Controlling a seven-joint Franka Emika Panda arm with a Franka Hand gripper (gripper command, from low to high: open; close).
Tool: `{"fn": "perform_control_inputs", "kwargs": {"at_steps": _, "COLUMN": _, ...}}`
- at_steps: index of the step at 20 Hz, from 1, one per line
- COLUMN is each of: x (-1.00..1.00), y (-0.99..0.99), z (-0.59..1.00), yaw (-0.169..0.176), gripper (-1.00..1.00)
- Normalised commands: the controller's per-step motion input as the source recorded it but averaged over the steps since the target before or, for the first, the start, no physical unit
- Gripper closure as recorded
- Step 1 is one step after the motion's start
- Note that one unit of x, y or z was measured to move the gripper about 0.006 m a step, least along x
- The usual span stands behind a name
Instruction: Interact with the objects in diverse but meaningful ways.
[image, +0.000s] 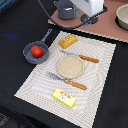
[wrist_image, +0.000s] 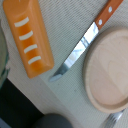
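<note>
At the exterior view's left, in the upper-left part of the frame, a grey pan sits on the dark desk with a red tomato inside it; its handle points up toward the top of the frame, and its rim overlaps the edge of the striped placemat. Near the middle, a golden bread loaf lies on the placemat's upper part, with a knife (wooden handle, steel blade) just below it. Under the knife is a round wooden plate, then a fork with a wooden handle, and lower still a yellow butter block. At top centre a grey-blue two-handled pot stands on a brown mat, next to the white body of the arm. The hand is open.

In the wrist view, the loaf shows white slash marks, the knife lies diagonally beside it, its tip near the loaf's end, and the plate is beyond the blade.
</note>
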Motion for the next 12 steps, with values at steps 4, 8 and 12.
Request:
{"fn": "perform_control_inputs", "kwargs": {"at_steps": 4, "x": 0.01, "y": 0.00, "z": -0.01, "yaw": -0.011, "gripper": -1.00}}
{"fn": "perform_control_inputs", "kwargs": {"at_steps": 8, "x": 0.01, "y": 0.00, "z": 0.00, "yaw": 0.000, "gripper": -1.00}}
{"fn": "perform_control_inputs", "kwargs": {"at_steps": 12, "x": 0.00, "y": 0.00, "z": 0.00, "yaw": 0.000, "gripper": -1.00}}
